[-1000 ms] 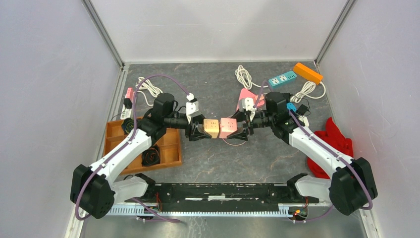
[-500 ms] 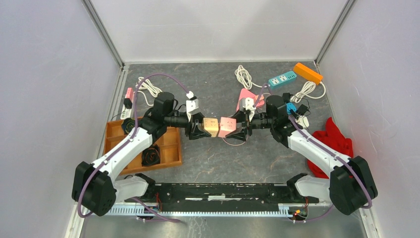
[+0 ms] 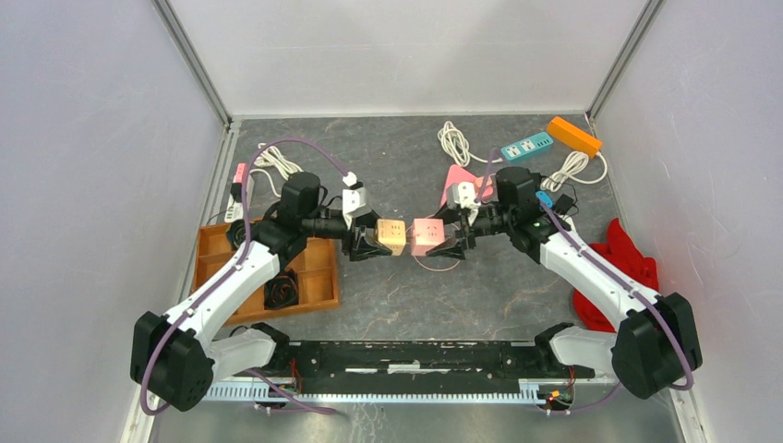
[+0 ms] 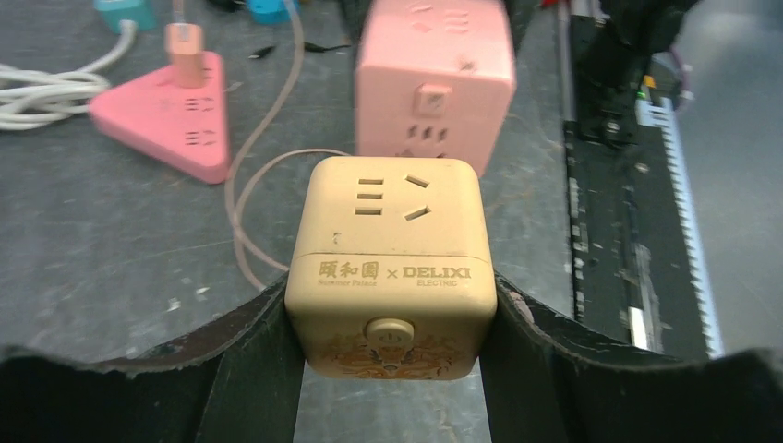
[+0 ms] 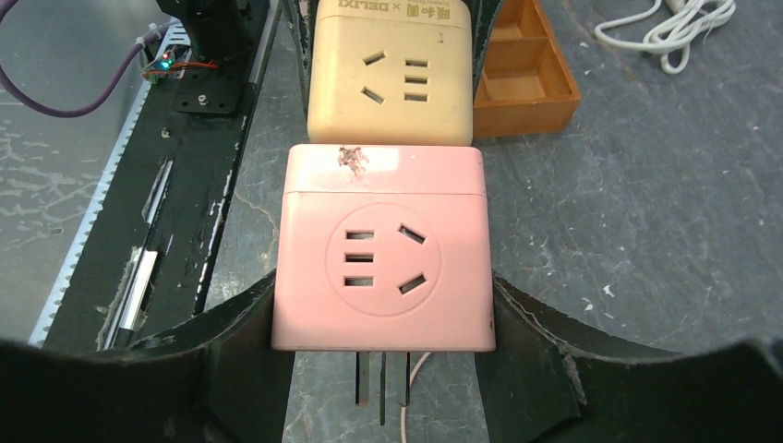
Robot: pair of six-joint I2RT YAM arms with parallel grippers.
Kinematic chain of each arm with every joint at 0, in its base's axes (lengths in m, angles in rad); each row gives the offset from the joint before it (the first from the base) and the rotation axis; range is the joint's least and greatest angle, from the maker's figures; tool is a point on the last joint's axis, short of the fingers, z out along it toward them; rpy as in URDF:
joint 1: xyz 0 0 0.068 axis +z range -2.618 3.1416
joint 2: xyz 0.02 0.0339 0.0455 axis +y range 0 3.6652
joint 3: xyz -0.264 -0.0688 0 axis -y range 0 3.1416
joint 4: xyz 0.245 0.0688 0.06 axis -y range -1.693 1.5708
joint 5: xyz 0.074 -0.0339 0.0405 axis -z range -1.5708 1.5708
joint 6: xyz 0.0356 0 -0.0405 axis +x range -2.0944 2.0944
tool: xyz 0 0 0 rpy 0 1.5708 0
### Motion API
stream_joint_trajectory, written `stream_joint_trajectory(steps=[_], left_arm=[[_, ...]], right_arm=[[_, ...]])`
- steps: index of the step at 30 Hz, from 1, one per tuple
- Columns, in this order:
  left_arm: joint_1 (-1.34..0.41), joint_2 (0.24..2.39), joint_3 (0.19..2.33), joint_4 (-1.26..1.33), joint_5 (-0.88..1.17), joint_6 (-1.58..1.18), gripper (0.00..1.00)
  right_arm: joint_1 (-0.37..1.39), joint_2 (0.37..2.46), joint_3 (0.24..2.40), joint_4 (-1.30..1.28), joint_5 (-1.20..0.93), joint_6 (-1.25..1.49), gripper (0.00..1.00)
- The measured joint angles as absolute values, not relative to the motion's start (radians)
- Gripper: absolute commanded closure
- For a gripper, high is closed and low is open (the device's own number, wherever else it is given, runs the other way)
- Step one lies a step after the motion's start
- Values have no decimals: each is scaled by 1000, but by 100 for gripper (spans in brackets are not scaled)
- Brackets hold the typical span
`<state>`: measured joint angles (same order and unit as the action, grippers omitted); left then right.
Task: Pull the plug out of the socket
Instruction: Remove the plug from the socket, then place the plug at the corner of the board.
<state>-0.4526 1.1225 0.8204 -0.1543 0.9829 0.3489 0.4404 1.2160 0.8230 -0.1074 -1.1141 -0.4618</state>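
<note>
- Left tool [image 4: 391,305]: it was closed on the tan cube socket [image 4: 391,268]. One finger [image 4: 249,341] pressed each side of the cube, whose outlet face was turned upward.
- Right tool [image 5: 382,286]: it gripped the pink cube socket [image 5: 382,263] in the same way, from the opposite side. A finger [image 5: 531,341] lay against each flank.
- The two cubes were a small gap apart, about midway between the left and right edges of the tabletop [image 3: 388,148]. The tan cube's far face stood slightly away from the pink cube's far face. Whether they were still plugged together could not be told from any view.
- Metal prongs [image 5: 379,388] projected from the pink cube's near face, toward the right wrist.
- A thin pinkish cable [image 4: 242,185] lay looped on the tabletop below the cubes.
- A pink triangular socket [image 3: 457,177] lay behind the right tool.
- A teal power strip [image 3: 526,146] and an orange power strip [image 3: 573,135] lay near the far right corner, with a coiled white cord [image 3: 452,140] beside them.
- A wooden tray [image 3: 319,281] stood by the left edge.
- A red cloth [image 3: 632,263] lay by the right edge.
</note>
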Motion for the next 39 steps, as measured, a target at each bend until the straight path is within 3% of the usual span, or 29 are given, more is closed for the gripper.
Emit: stream_joint_trajectory(steps=[6, 18, 30, 39], left_arm=[[-403, 1113, 839, -120, 915, 348, 98], [-400, 1149, 876, -110, 760, 263, 98], [-358, 1422, 1013, -183, 443, 43, 94], [-248, 1741, 1267, -224, 427, -204, 87]], right_arm=[[347, 1180, 823, -137, -1190, -472, 100], [329, 1168, 805, -129, -1223, -471, 100], [287, 1222, 805, -125, -1073, -466, 100], [260, 1248, 805, -156, -1018, -469, 100]])
